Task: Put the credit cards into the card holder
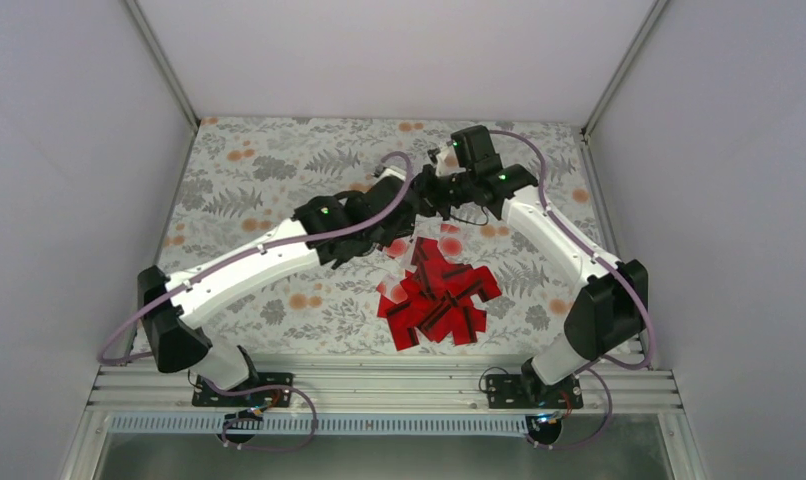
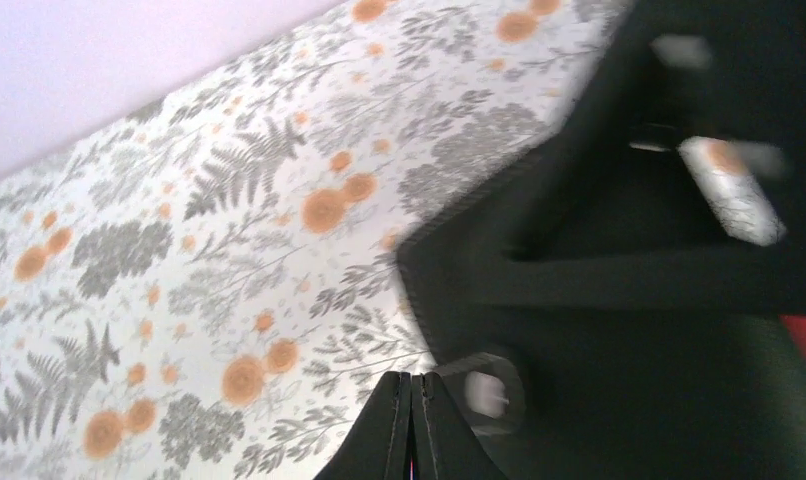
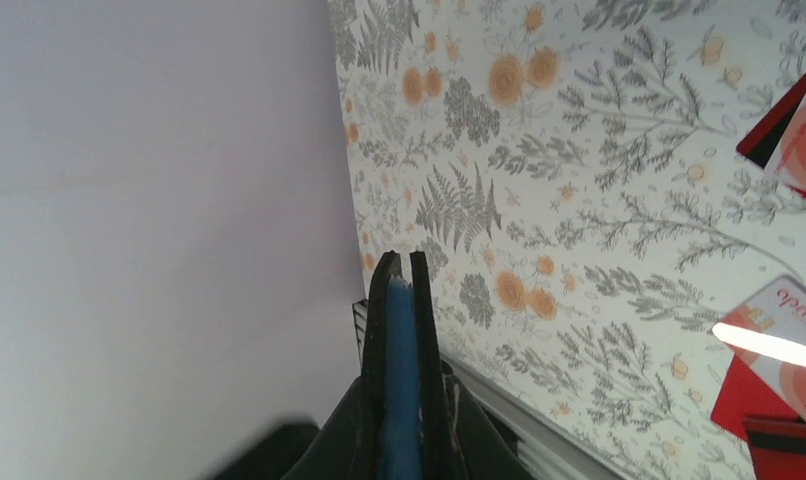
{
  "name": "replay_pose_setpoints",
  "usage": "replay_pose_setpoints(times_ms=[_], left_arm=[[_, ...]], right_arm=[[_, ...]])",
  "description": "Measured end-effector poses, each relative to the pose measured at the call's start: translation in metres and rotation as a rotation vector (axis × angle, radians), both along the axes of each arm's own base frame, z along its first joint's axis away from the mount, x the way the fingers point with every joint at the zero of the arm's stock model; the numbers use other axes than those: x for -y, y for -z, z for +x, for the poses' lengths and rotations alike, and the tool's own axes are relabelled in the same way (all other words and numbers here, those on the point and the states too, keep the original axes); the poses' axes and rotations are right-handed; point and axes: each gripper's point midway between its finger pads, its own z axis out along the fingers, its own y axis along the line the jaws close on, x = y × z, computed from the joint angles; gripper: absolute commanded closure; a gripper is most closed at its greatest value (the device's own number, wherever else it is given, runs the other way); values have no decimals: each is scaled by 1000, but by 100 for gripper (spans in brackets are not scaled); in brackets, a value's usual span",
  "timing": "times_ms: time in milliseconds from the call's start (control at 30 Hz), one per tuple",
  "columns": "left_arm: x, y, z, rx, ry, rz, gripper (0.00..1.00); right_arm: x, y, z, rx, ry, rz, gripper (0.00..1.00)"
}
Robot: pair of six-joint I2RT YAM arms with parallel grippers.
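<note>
A loose heap of red credit cards (image 1: 439, 295) lies on the flowered cloth in front of both grippers. My right gripper (image 3: 400, 258) is shut on the card holder (image 3: 401, 380), whose blue panel shows edge-on between its jaws. In the top view it (image 1: 451, 188) hangs above the far middle of the cloth. My left gripper (image 2: 412, 378) is shut, its tips right beside the black card holder (image 2: 539, 330) and its snap tab. A thin red sliver shows low in the seam between its jaws; I cannot tell what it is. In the top view the left gripper (image 1: 426, 198) meets the right one.
Single cards (image 3: 779, 340) lie on the cloth (image 1: 279, 180) beside the right gripper, another (image 3: 794, 120) farther off. White walls close in the left, back and right. A metal rail (image 1: 379, 385) runs along the near edge by the arm bases.
</note>
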Motion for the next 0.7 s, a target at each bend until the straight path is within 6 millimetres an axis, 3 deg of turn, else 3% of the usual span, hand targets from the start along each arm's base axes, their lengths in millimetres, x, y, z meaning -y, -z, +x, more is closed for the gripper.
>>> replay_pose_setpoints(times_ms=[167, 333, 433, 533, 600, 700], left_arm=[[-45, 1, 18, -5, -135, -36, 98], [-73, 13, 21, -47, -219, -76, 96], [-79, 21, 17, -82, -231, -108, 64], [-71, 19, 6, -105, -149, -178, 41], [-62, 9, -4, -106, -71, -236, 32], [-45, -12, -12, -101, 43, -307, 30]], right_arm=[[-3, 0, -9, -27, -34, 19, 96], [-3, 3, -14, -44, -48, 26, 96], [-3, 6, -15, -54, -51, 25, 96], [-3, 7, -15, -56, -49, 20, 96], [-2, 8, -15, -55, -47, 17, 96], [-1, 10, -14, -57, -40, 6, 96]])
